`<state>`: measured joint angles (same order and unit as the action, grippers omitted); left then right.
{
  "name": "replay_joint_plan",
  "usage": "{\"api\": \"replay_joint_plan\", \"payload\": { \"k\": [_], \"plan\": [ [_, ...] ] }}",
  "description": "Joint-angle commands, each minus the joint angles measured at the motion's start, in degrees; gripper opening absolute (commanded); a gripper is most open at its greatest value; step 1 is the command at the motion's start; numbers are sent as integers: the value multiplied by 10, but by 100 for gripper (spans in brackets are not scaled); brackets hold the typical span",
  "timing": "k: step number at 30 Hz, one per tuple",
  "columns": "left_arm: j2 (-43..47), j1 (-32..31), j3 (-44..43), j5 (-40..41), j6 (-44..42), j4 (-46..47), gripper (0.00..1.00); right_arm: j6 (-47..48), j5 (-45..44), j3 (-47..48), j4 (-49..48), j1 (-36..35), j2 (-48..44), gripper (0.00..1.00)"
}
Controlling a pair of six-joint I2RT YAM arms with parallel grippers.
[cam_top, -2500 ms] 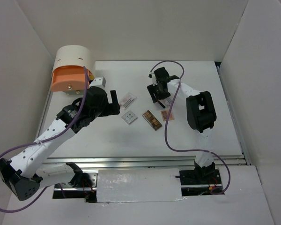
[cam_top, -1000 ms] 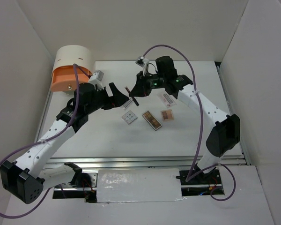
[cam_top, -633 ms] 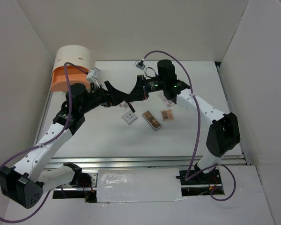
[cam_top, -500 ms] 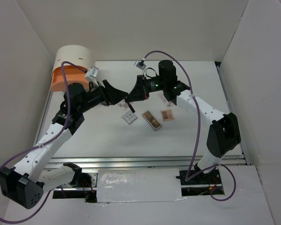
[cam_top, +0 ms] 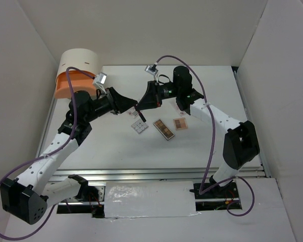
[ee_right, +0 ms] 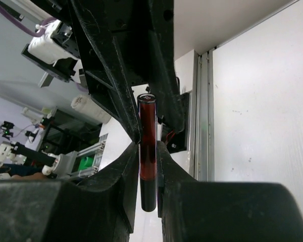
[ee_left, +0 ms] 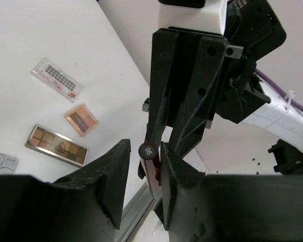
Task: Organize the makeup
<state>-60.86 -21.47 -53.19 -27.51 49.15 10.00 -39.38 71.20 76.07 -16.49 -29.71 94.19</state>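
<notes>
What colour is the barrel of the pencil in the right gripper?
The pencil is dark red with black ends, clearest in the right wrist view.

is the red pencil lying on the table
No, the right gripper is shut on the red pencil, holding it in the air.

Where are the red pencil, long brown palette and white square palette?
red pencil [ee_right: 147,151], right wrist view, mid-barrel.
long brown palette [ee_left: 55,145], left wrist view, centre.
white square palette [cam_top: 139,126], top external view, centre.
</notes>
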Motion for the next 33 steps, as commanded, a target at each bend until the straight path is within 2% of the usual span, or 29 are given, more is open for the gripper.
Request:
{"api": "replay_joint_plan", "payload": {
  "k": [1, 5, 7, 8, 9, 11, 12, 15, 16, 18, 21, 22, 24, 25, 26, 28, 30, 33],
  "plan": [
    [2, 6, -4, -5, 4, 44, 40, -22, 23, 4, -59, 2, -24, 20],
    [0, 6, -17, -1, 1, 40, 22, -58, 31, -13, -123, 2, -16, 22],
    [-4, 7, -24, 5, 2, 32, 14, -97, 35, -22, -160, 2, -14, 27],
    [-5, 7, -26, 9, 3, 31, 11, -120, 35, -23, -190, 2, -12, 33],
    [-6, 8, -28, 16, 4, 25, 8, -128, 33, -24, -201, 3, -11, 55],
    [-7, 9, -39, 32, 6, 9, 6, -159, 26, -28, -234, 8, -6, 80],
    [-8, 10, -45, 59, 8, -3, 6, -168, 26, -29, -244, 11, -3, 99],
    [-17, 26, -92, 125, 17, -104, 7, -233, 19, -52, -323, 38, -4, 100],
    [-26, 34, -122, 168, 25, -164, 6, -254, 15, -73, -366, 59, -7, 100],
    [-35, 75, -157, 214, 44, -197, 6, -276, -1, -98, -375, 82, -22, 100],
    [-45, 154, -211, 272, 78, -282, 7, -229, -46, -118, -294, 125, -64, 100],
    [-45, 204, -214, 305, 106, -294, 8, -159, -61, -121, -195, 134, -75, 100],
    [-42, 252, -202, 316, 133, -267, 10, -68, -126, -111, -70, 135, -109, 100],
    [-42, 270, -197, 324, 156, -252, 11, 11, -150, -93, 42, 131, -117, 100],
    [-44, 297, -192, 345, 166, -228, 11, 36, -170, -88, 74, 128, -124, 100],
    [-49, 314, -171, 368, 190, -193, 14, 57, -187, -96, 101, 129, -144, 100],
    [-51, 342, -132, 380, 206, -101, 17, 73, -185, -104, 114, 131, -157, 100],
    [-79, 362, -108, 359, 222, 1, 18, 76, -181, -111, 117, 130, -163, 100]
  ]
}}
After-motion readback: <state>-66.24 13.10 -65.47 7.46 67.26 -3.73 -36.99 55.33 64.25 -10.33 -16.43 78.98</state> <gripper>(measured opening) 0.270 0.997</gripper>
